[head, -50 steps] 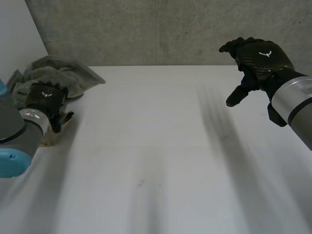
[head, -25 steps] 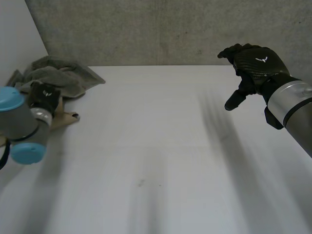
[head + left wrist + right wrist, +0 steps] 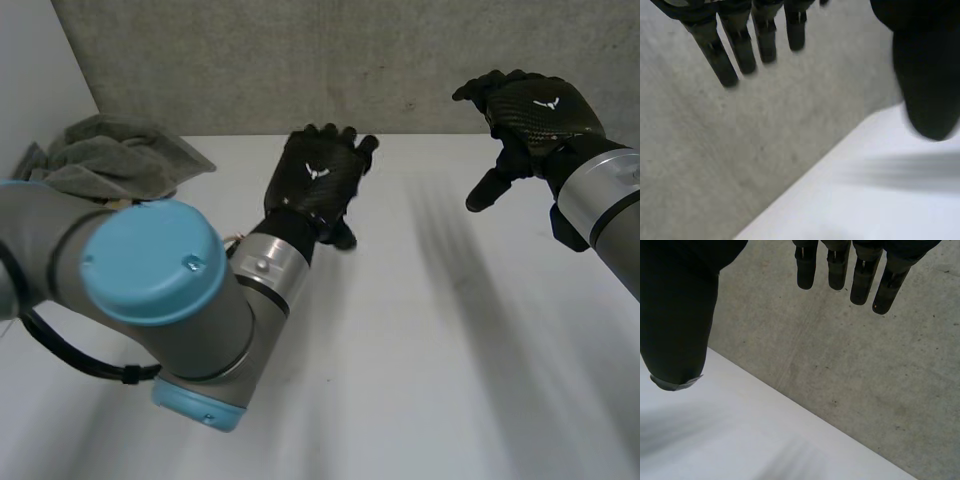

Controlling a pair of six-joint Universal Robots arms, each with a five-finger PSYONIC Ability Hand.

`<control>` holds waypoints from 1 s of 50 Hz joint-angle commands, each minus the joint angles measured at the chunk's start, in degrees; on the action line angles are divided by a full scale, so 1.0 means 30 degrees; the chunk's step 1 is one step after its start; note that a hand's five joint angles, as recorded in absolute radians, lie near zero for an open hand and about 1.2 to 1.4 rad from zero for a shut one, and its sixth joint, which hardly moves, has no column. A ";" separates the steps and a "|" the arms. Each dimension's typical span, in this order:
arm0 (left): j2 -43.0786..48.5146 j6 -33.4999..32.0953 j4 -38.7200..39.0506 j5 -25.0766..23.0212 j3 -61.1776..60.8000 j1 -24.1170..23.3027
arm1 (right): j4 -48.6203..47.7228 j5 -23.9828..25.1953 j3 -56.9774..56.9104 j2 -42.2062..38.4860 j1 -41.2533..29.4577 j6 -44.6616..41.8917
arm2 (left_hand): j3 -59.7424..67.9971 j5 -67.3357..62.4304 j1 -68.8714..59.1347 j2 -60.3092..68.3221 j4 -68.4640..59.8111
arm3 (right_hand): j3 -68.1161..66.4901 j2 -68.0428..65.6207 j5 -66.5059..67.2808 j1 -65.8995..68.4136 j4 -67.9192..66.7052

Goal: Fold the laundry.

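Fingers of left hand (image 3: 318, 185) and right hand (image 3: 535, 115) hang relaxed, laundry (image 3: 115, 150) well apart.

It looked like a lab: a bare white table (image 3: 400, 350) stood against a rough concrete wall (image 3: 350, 60), with two robot arms mounted there.

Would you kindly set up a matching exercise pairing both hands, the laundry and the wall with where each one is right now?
Column one:
1. left hand
2. right hand
3. grey laundry pile
4. concrete wall

Column two:
A. heaped at the far left corner of the table
B. behind the table's far edge
C. open, raised at the table's right side
D. open, over the table's middle

Pairs: 1-D, 2-C, 3-A, 4-B.
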State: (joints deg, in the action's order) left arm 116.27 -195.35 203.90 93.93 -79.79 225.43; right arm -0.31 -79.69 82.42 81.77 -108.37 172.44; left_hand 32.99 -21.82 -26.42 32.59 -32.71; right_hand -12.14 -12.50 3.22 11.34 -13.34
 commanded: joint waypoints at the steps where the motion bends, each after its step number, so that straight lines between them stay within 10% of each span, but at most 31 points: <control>1: 0.0735 -0.4693 -0.1139 0.0596 -0.0151 0.3629 | -0.0013 0.0021 0.0008 0.0108 -0.0001 0.0000 | -0.7662 0.7274 0.5473 -0.7530 0.7571 | 0.0713 0.0834 -0.1074 -0.0448 0.1112; 19: 0.0998 -0.6544 -0.5975 -0.3092 -0.1382 1.2947 | -0.0043 0.0050 0.0155 0.0020 -0.0088 0.0000 | -0.7590 0.7202 0.5401 -0.7458 0.7499 | 0.0713 0.0834 -0.1074 -0.0448 0.1112; 27: 0.2138 -0.8033 -0.5916 -0.5994 -0.0769 1.4211 | -0.0043 0.0050 0.0038 -0.0126 -0.0030 -0.0029 | -0.7647 0.7259 0.5457 -0.7514 0.7555 | 0.0713 0.0834 -0.1074 -0.0448 0.1112; 50: 0.4923 -1.3836 -0.4130 -0.5352 0.0316 1.4651 | -0.0043 0.0021 -0.0050 -0.0390 0.0585 -0.0440 | -0.7647 0.7259 0.5457 -0.7514 0.7555 | 0.0713 0.0834 -0.1074 -0.0448 0.1112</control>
State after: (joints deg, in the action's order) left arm 128.34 -232.46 189.07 77.93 -80.31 269.33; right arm -0.44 -79.60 82.26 81.07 -106.63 171.28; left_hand 11.92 -2.49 -10.63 11.49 -11.43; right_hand -12.14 -12.50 3.22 11.34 -13.34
